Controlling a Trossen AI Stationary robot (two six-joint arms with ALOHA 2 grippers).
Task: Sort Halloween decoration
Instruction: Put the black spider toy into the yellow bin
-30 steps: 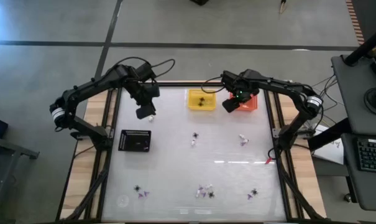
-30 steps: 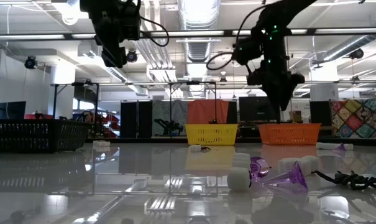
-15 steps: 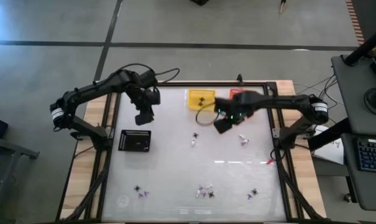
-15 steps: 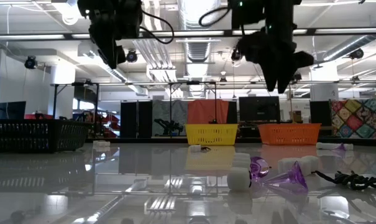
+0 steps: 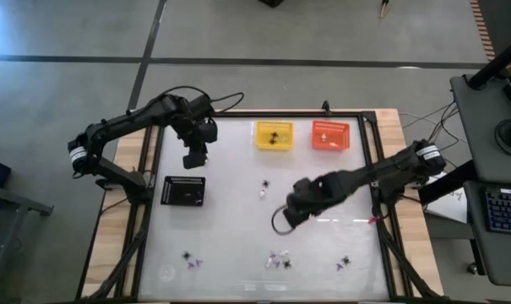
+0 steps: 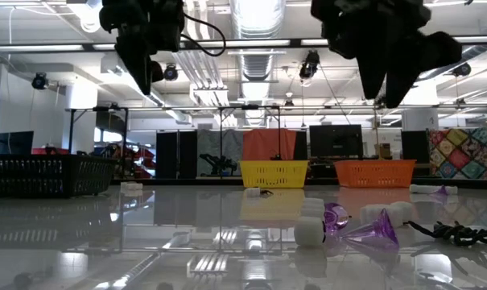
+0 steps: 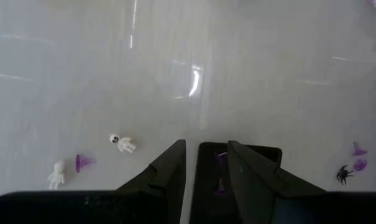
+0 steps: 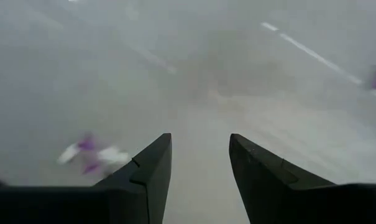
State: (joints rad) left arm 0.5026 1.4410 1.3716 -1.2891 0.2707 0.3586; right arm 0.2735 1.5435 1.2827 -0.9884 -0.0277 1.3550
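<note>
Right tool [image 5: 287, 217] hangs above mid-surface, jaws apart and empty. The nearest trinkets, a purple, white and black cluster [image 5: 278, 260], lie toward the near edge of the surface [image 5: 238, 211], close to the tool; a white piece [image 5: 263, 187] lies farther back. The right arm is judged nearer the cluster. No long axis is discernible. Left tool [image 5: 194, 158] waits over the black basket [image 5: 184, 191], jaws part open; whether it grips anything cannot be told.

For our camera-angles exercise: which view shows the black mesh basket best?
The high view: the black basket lies whole and unobstructed, seen from above near the table's left edge. The low view shows only its side wall. The left wrist view catches a part between the fingers. The right wrist view misses it.
</note>
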